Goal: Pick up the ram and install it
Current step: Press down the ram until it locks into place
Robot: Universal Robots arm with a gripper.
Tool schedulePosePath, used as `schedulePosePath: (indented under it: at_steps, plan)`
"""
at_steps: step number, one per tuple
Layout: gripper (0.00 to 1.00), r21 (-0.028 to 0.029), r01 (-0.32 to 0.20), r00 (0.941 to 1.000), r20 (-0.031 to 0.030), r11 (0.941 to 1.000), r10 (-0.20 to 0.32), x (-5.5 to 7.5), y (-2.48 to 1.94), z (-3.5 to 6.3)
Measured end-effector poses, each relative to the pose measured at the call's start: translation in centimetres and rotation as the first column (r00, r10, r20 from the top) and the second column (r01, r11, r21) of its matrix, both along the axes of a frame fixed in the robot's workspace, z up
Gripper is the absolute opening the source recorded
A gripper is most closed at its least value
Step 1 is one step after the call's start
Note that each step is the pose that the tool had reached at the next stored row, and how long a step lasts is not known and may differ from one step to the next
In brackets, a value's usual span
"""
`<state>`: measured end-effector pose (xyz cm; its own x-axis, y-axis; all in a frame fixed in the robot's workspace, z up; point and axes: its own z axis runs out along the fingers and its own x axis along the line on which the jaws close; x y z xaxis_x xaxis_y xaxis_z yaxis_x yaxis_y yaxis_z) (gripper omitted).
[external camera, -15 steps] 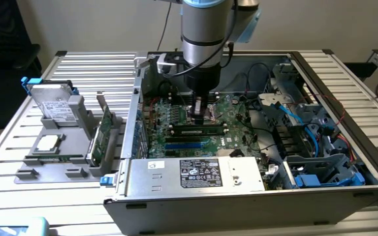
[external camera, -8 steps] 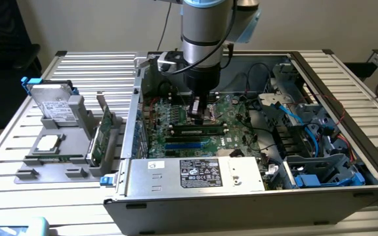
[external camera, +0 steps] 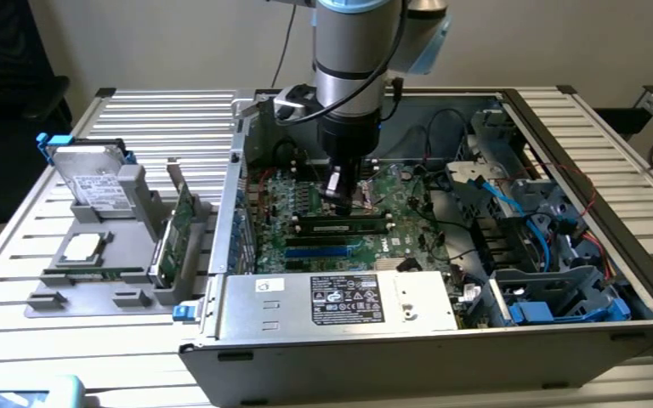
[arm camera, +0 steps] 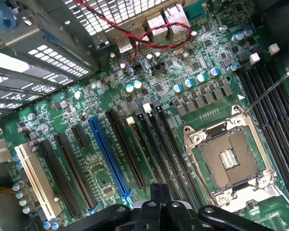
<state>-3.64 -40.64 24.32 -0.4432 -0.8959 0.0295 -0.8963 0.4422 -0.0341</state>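
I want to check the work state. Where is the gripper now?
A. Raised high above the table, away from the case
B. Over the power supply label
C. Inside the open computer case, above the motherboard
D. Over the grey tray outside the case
C: in the exterior view the gripper is inside the computer case, just above the motherboard.

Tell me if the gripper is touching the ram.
Cannot tell. In the exterior view the gripper ends right above the ram; neither contact nor gap shows.
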Motion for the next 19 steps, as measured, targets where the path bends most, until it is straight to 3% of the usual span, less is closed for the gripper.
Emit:
schedulePosePath:
  at_steps: [5, 10, 15, 19]
  plan:
    - [0.11, 0.0, 0.074, 0.9973, 0.0, 0.9973, -0.074, 0.0, 0.0, 0.0]
    - [0.11, -0.0001, 0.147, 0.9891, 0.0, 0.9891, -0.147, 0.0, 0.0, 0.0]
    - [0.11, 0.0, 0.219, 0.9756, 0.0, 0.9756, -0.219, 0.0, 0.0, 0.0]
    - [0.11, 0.0, 0.277, 0.9608, 0.0, 0.9608, -0.277, 0.0, 0.0, 0.0]
